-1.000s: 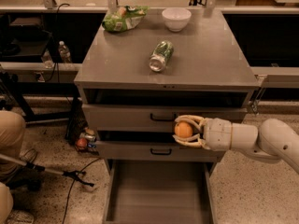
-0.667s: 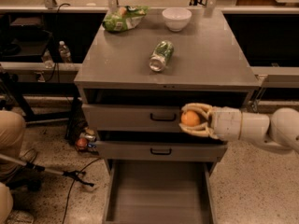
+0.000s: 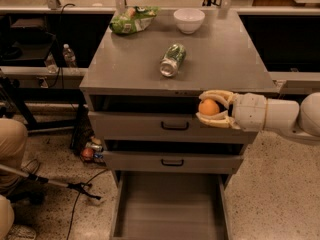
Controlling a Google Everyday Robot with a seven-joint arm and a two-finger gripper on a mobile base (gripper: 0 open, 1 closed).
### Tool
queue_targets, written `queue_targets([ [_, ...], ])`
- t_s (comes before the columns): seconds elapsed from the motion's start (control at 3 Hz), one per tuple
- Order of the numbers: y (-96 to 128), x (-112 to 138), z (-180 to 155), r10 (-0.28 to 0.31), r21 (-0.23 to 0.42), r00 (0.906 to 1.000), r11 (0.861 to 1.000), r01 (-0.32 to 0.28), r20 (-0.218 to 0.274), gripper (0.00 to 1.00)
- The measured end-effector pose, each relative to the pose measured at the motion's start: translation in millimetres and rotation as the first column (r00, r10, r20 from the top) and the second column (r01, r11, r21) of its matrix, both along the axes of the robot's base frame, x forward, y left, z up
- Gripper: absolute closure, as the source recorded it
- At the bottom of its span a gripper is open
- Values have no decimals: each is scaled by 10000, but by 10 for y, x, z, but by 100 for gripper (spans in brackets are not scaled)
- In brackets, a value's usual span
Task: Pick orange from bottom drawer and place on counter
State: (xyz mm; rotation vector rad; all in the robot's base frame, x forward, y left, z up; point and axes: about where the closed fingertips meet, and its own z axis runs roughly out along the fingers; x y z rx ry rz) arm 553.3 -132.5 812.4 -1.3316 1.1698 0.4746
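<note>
My gripper (image 3: 206, 107) reaches in from the right and is shut on the orange (image 3: 208, 107), a small round fruit between its pale fingers (image 3: 216, 94). It hangs in front of the cabinet, just below the front edge of the counter (image 3: 220, 59) and level with the top drawer. The bottom drawer (image 3: 170, 204) is pulled out below, its flat grey floor bare.
On the counter lie a green can (image 3: 172, 60) on its side, a white bowl (image 3: 189, 20) and a green bag (image 3: 131, 20). Two shut drawers with black handles (image 3: 175, 126) face me. Cables, a small dark-red round object (image 3: 87, 154) and a pole lie on the floor at left.
The gripper has risen with the orange, from level with the gap between the two shut drawers to just under the counter's front edge, and shifted slightly right.
</note>
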Motion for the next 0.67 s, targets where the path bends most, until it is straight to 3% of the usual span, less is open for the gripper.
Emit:
queue_targets([
  [0.67, 29, 347, 409, -400, -445, 9985, 9983, 383, -373, 100],
])
